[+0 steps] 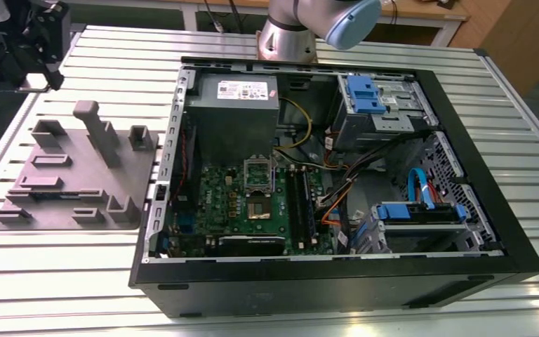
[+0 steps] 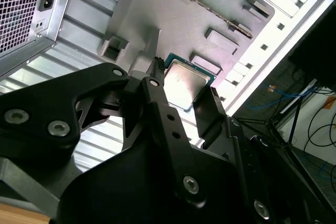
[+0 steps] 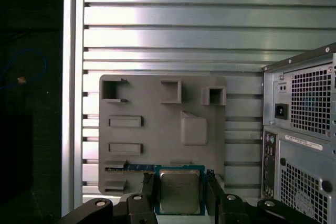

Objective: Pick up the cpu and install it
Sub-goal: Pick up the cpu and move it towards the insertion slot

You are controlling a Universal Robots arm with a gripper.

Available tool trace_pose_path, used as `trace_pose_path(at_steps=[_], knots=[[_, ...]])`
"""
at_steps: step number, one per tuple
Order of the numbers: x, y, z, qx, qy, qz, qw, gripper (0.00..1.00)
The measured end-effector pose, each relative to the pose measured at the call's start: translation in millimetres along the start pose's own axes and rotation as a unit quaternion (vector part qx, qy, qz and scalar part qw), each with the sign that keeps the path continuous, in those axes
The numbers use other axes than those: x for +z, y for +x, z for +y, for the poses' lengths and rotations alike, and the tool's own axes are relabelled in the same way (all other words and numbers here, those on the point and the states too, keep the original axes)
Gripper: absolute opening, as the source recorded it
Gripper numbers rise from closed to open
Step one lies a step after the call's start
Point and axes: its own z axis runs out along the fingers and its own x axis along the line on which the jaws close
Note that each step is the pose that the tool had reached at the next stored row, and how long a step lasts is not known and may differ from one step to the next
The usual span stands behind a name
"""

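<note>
I read this as a robotics lab or test workshop, not a home. The arm's base [image 1: 286,38] stands at the far edge of a slatted aluminium table [image 1: 64,295], the sort made for clamping fixtures. On the table lies an open desktop computer case [image 1: 344,284] with its green motherboard [image 1: 241,210] bare, and beside it a grey moulded parts fixture [image 1: 73,175]. Wooden furniture [image 1: 504,35] stands behind the table. In the second wrist view, loose cables [image 2: 317,124] loop beyond the table's edge.
</note>
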Motion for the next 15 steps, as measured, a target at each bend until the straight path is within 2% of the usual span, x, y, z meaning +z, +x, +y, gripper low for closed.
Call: trace_pose_path(at_steps=[1, 2, 3, 5, 15], knots=[[0.0, -0.2, 0.0, 0.0, 0.0, 0.0, 1.0, 0.47], [0.0, -8.0, 0.0, 0.0, 0.0, -0.0001, 1.0, 0.47], [0.0, -8.2, 0.0, 0.0, 0.0, -0.0001, 1.0, 0.47], [-0.1, -15.6, 0.0, 0.0, 0.0, -0.0001, 1.0, 0.47], [-0.1, -17.7, 0.0, 0.0, 0.0, 0.0, 1.0, 0.47]])
